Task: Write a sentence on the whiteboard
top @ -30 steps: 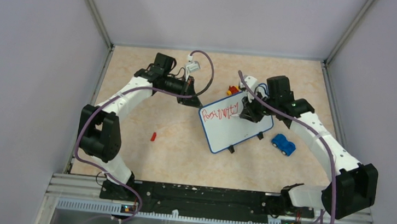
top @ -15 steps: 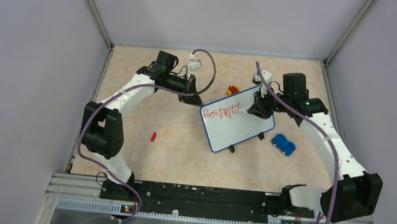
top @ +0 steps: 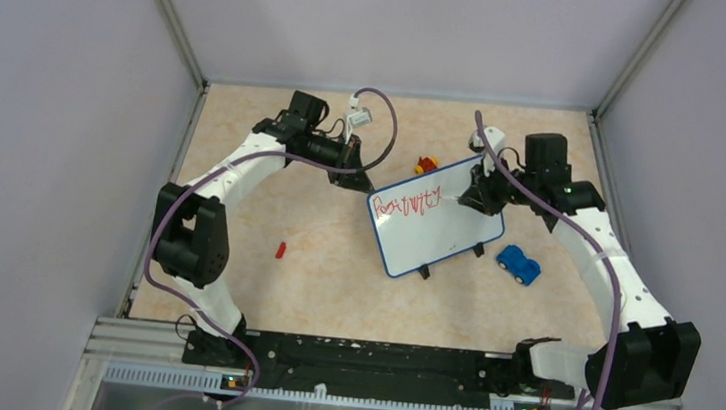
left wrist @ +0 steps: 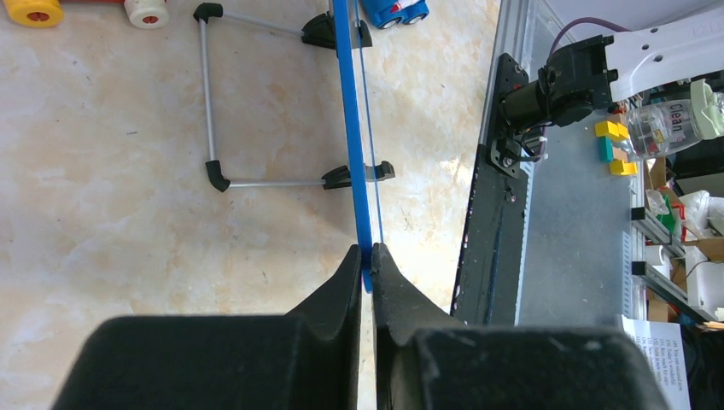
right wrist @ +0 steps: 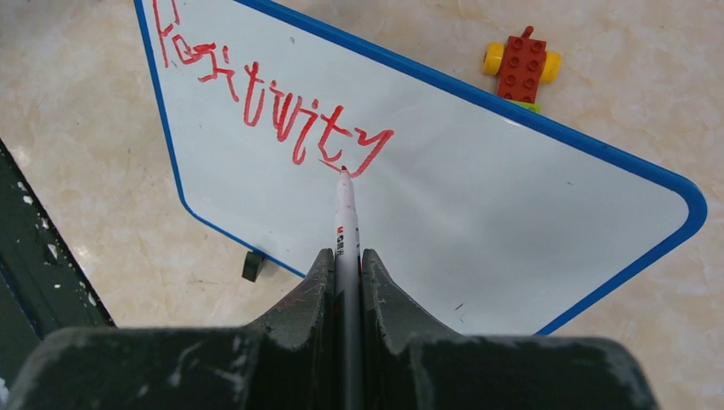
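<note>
Currently, left fingers (left wrist: 340, 295) pinch the board (left wrist: 351, 128) by its rim, right fingers (right wrist: 314, 295) clamp the marker (right wrist: 345, 218), tip on the sentence (right wrist: 277, 118); pen pressure may tilt the board, skewing later words.

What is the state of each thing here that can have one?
Blue-rimmed white rectangular whiteboard, propped on its stand, rim pinched by left jaws.
Red handwritten word, one line only, reads Positivity.
Thin white marker, uncapped, clamped in right jaws, tip at last letter.
Blue plastic toy car, free on the table.
</note>
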`<control>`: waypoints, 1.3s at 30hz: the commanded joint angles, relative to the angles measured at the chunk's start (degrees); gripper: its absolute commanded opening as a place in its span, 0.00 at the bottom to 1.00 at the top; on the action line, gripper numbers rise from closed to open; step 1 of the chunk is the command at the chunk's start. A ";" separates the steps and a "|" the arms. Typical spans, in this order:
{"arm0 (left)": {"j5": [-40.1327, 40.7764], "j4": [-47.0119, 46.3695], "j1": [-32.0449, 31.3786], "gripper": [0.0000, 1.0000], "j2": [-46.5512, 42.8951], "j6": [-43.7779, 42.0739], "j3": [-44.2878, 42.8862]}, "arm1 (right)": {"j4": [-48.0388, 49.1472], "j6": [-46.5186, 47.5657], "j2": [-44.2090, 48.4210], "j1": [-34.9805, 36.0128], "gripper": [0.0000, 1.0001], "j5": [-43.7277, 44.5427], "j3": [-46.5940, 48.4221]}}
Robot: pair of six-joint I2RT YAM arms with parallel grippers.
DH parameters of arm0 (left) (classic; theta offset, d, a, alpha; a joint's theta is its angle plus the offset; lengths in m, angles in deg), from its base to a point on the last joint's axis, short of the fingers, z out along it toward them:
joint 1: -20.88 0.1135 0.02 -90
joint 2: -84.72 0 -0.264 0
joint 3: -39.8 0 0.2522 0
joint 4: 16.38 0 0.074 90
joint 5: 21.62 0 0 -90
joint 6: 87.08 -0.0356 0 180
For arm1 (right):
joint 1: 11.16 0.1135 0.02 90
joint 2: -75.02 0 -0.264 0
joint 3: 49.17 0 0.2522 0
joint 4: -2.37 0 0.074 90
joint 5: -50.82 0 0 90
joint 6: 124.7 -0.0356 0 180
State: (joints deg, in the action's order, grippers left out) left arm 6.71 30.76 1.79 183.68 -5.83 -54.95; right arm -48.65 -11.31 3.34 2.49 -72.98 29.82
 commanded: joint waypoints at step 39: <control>0.24 -0.78 -0.60 0.00 -0.93 -1.14 -0.31 | 4.72 1.40 -4.32 -3.72 0.00 2.79 1.44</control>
State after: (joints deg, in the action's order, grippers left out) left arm 6.95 30.63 1.75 183.68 -5.88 -54.95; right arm -44.89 -11.24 -0.37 -0.83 -68.87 29.86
